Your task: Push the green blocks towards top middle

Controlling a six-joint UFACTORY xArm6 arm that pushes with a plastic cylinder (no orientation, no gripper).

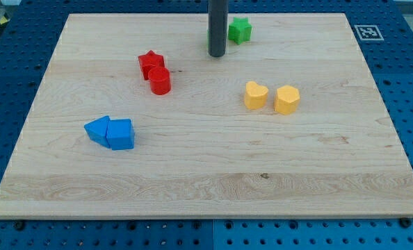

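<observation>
A green star block (240, 30) lies near the view's top middle of the wooden board (206, 173). A second green block (209, 35) shows only as a thin sliver behind the rod's left edge; its shape cannot be made out. My tip (217, 55) rests on the board just below and left of the green star, right in front of the hidden green block.
A red star block (151, 63) and a red cylinder (160, 81) touch at the upper left. Two yellow blocks (256, 94) (287, 99) sit right of centre. Two blue blocks (97, 128) (121, 134) touch at the left.
</observation>
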